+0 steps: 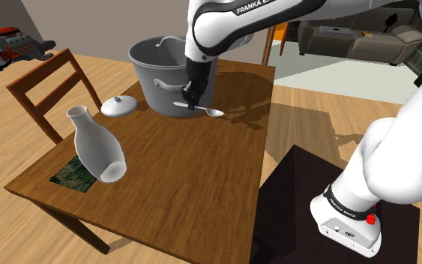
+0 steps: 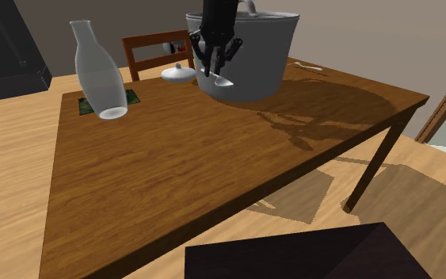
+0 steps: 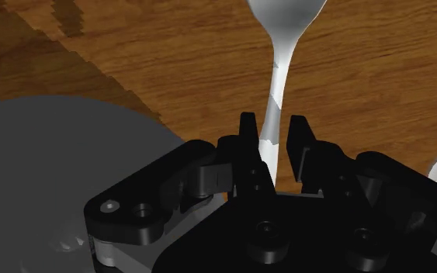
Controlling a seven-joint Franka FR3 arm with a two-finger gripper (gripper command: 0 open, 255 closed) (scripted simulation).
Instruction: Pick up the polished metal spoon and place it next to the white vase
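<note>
Beside the grey pot [image 1: 153, 71], the gripper [image 1: 190, 100] clasps the spoon [image 1: 212, 112], its handle end hidden.

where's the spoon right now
In the shoulder view the spoon is right in front of the grey pot, under the gripper, far from the white vase at that view's left.

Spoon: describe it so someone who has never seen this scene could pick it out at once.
On the wooden table, find the big grey pot. The black gripper hangs by the pot's side, clasping the spoon by its handle. It is the one slim, pale silvery thing with an oval bowl, unlike the tall white vase and the small domed white lid nearby.
</note>
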